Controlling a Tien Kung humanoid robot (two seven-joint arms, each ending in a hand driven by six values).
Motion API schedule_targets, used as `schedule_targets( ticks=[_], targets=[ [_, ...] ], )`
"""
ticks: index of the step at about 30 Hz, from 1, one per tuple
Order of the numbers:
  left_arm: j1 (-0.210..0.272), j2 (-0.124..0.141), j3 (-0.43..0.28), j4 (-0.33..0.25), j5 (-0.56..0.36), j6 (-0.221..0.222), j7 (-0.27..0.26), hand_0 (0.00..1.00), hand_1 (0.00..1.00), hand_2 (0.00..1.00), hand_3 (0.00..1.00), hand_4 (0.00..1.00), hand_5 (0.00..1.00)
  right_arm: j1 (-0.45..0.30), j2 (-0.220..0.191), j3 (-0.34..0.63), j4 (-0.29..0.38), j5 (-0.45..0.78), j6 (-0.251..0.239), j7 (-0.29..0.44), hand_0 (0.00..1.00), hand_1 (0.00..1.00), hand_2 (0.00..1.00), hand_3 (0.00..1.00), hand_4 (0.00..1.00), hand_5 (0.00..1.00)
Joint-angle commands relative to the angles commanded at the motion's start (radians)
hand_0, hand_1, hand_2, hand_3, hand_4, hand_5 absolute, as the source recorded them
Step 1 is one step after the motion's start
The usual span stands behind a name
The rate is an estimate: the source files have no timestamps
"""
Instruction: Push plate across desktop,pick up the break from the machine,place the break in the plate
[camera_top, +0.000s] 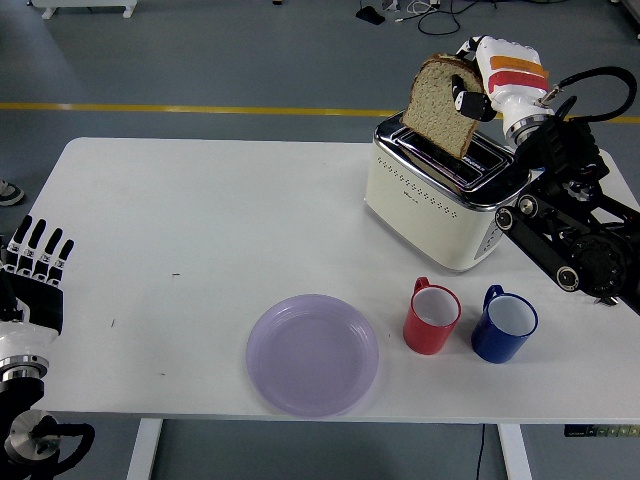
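**Brown bread clear of the toaster**

Black fingers (467, 101) of the right hand (500, 75) pinch the bread slice (440, 107) at its upper edge, above the toaster (440, 205). Soft, light, crumbly: grip gently. The purple plate (313, 354) waits on the table (200, 220).

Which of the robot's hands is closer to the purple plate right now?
Left, though only narrowly. The left hand rests at the table's left edge; the right hand holds the bread above the toaster, beyond the plate.

Brown bread slice (440, 107) held above toaster (435, 205); lilac plate (313, 354) empty.
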Motion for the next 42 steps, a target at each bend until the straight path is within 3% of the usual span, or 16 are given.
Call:
schedule_targets(
  ticks=[1,5,9,12,15,22,27,37,42],
  targets=[
    [0.002,0.000,-0.003,0.001,-0.001,0.000,0.000,0.812,0.825,0.869,0.788,0.516,0.998,-0.007,-0.012,0.010,0.028,-0.009,-0.007,0.006,0.260,0.284,0.330,0.393,0.223,0.002],
    [0.007,0.000,-0.002,0.001,-0.001,0.002,0.001,0.812,0.825,0.869,0.788,0.516,0.998,-0.029,-0.041,0.037,0.119,-0.021,-0.023,0.015,0.260,0.284,0.330,0.393,0.223,0.002],
    [0.009,0.000,0.007,0.000,-0.001,0.005,0.007,0.812,0.822,0.866,0.787,0.515,0.998,-0.067,-0.076,0.052,0.247,0.053,-0.014,0.035,0.257,0.274,0.326,0.386,0.232,0.002],
    [0.015,0.000,0.009,0.001,-0.001,0.007,0.008,0.812,0.822,0.866,0.787,0.515,0.998,-0.119,-0.110,0.048,0.373,0.178,0.052,0.048,0.257,0.274,0.326,0.386,0.232,0.002],
    [0.016,0.000,0.010,0.001,-0.001,0.007,0.009,0.812,0.821,0.865,0.787,0.515,0.998,-0.149,-0.129,0.027,0.458,0.302,0.119,0.058,0.250,0.267,0.324,0.380,0.259,0.002],
    [0.018,0.000,0.009,-0.002,0.003,0.006,0.012,0.811,0.821,0.865,0.787,0.512,0.998,-0.224,-0.166,-0.077,0.573,0.537,0.240,0.067,0.250,0.266,0.326,0.380,0.276,0.002],
    [0.016,0.000,0.007,-0.004,0.006,0.007,0.013,0.809,0.821,0.864,0.786,0.512,0.998,-0.228,-0.171,-0.208,0.585,0.655,0.293,0.078,0.245,0.264,0.325,0.380,0.284,0.002],
    [0.008,0.000,0.015,-0.007,0.008,0.009,0.015,0.809,0.819,0.865,0.787,0.507,0.998,-0.182,-0.124,-0.430,0.505,0.691,0.301,0.086,0.238,0.261,0.323,0.376,0.288,0.002],
    [0.006,0.000,0.016,-0.006,0.008,0.009,0.015,0.809,0.819,0.865,0.787,0.507,0.998,-0.176,-0.097,-0.464,0.460,0.704,0.301,0.092,0.238,0.261,0.323,0.376,0.288,0.002]
  ],
)
